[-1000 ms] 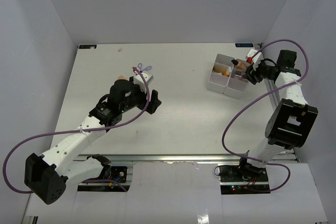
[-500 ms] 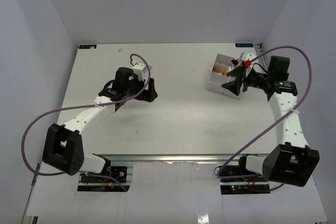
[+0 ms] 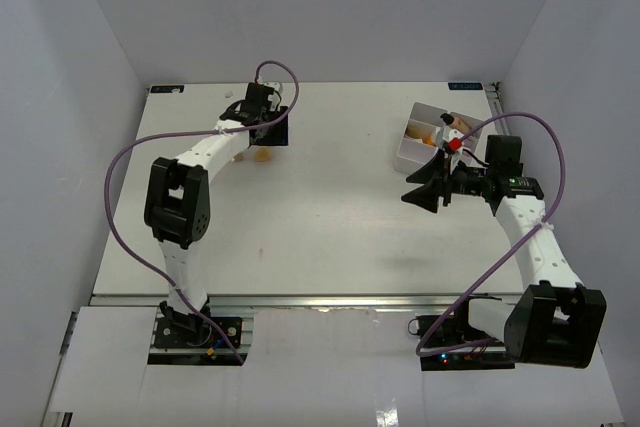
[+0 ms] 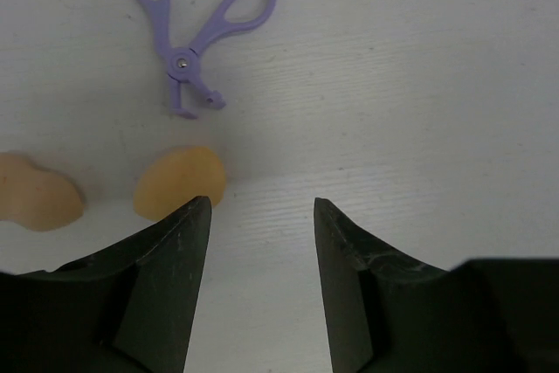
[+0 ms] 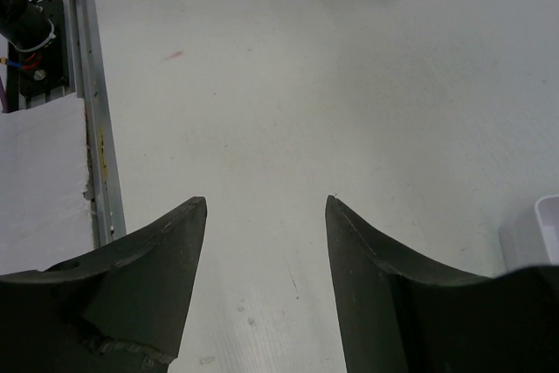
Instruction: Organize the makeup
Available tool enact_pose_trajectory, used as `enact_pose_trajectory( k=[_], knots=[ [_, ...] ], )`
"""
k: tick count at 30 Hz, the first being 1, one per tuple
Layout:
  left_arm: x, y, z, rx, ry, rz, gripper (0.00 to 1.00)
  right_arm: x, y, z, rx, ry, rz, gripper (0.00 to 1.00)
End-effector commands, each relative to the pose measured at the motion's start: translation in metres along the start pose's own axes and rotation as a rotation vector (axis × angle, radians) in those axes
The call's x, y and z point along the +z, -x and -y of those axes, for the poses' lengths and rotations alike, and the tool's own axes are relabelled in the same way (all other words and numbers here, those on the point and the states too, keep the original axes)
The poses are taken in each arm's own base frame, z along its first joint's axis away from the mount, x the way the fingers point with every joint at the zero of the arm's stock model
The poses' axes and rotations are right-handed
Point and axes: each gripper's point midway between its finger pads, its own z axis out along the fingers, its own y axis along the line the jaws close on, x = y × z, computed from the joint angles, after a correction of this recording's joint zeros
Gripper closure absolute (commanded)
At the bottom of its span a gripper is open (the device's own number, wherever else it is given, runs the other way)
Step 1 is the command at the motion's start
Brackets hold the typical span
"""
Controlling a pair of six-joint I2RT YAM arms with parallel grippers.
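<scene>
- Left hand (image 4: 262, 207): it has moved from mid-desk toward the far edge of the desk (image 3: 330, 227). The fingers have narrowed from wide to partly open, and I see only bare desk in the gap, so it holds nothing.
- Egg sponge (image 4: 179, 183): lies on the desk just beyond the left fingertip. I cannot tell whether they touch. A second sponge (image 4: 35, 201) lies further left, at the edge of the left wrist view.
- Purple looped tool (image 4: 194, 37): lies beyond the sponges with its loops spread, and nothing touches it.
- Right hand (image 5: 266, 203): it has drawn back from the tray (image 3: 410, 154) and now hangs over bare desk, pointing left. The fingers are partly open and empty.
- Tray: sits at the far right. An orange item (image 3: 428, 133) is in one compartment, and the rest is too small to name.
- Reading: I judge the right side's drop-off done. The left hand looks lined up for the nearer sponge but sits off-centre, so it needs shifting left before closing. The sponges and tool remain well apart from the tray.
</scene>
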Motion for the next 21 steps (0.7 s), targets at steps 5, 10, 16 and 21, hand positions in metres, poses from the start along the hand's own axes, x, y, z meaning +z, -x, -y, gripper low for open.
enact_pose_trajectory(
  k=[5,10,16,21],
  knots=[
    [0.009,0.002,-0.05,-0.007,0.217,-0.044,0.39,-0.007,0.016,-0.004,-0.072,-0.003,0.047,0.37],
    [0.02,-0.014,-0.061,0.0,0.258,-0.083,0.45,-0.008,0.015,-0.002,-0.067,-0.009,0.049,0.37],
    [0.032,-0.021,-0.065,-0.005,0.252,-0.111,0.52,-0.012,0.015,0.0,-0.058,-0.018,0.055,0.37],
    [0.037,-0.027,-0.064,-0.007,0.226,-0.131,0.63,-0.014,0.014,0.002,-0.053,-0.024,0.058,0.37]
  ],
)
